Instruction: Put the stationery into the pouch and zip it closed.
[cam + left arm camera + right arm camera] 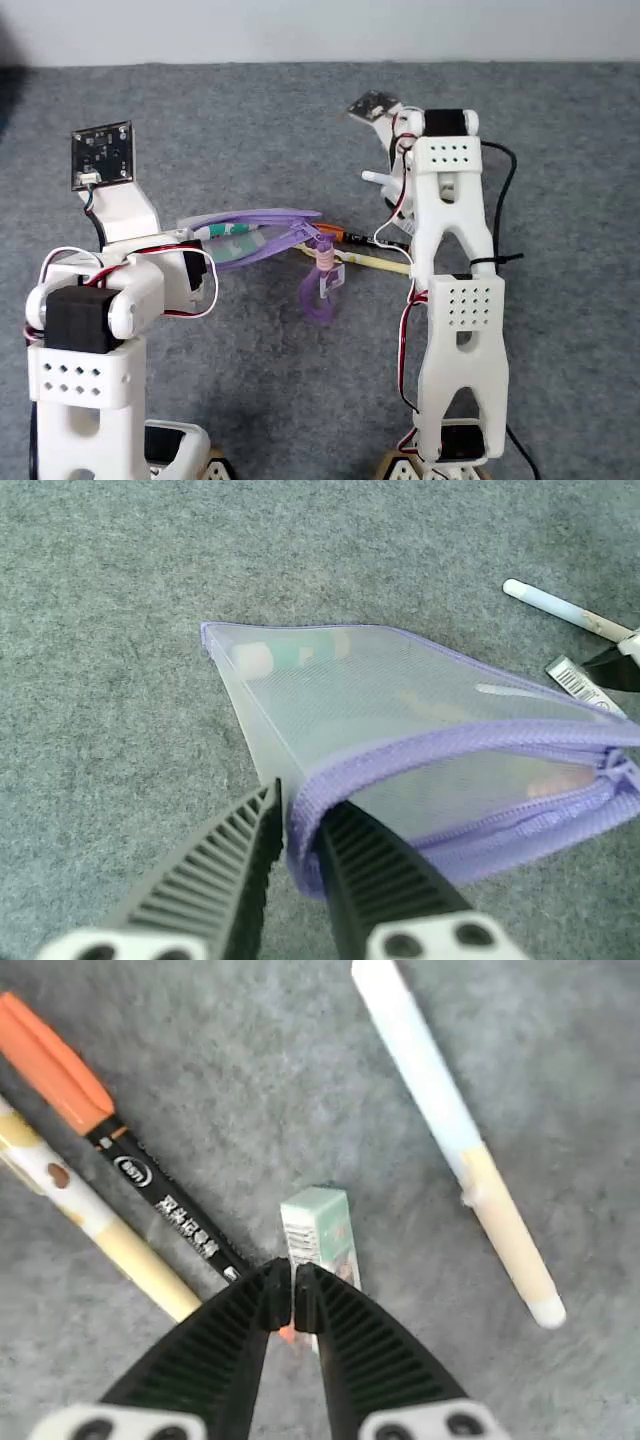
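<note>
Pouch (250, 235) sits on the grey mat (250, 130), with the left gripper (300, 815) pinching the corner of its zip edge. Guessing that's to anchor it while stuff goes in? (A)

Looks like it. Right gripper (292, 1285) has its jaws pressed together, tips right at the eraser (318, 1225), not around it. Eraser, black pen (150, 1195), yellow pen (135, 1260) and pale marker (440, 1120) all lie just beside the pouch's mouth end, outside it, so loading isn't finished, I'd say. (B)
</note>
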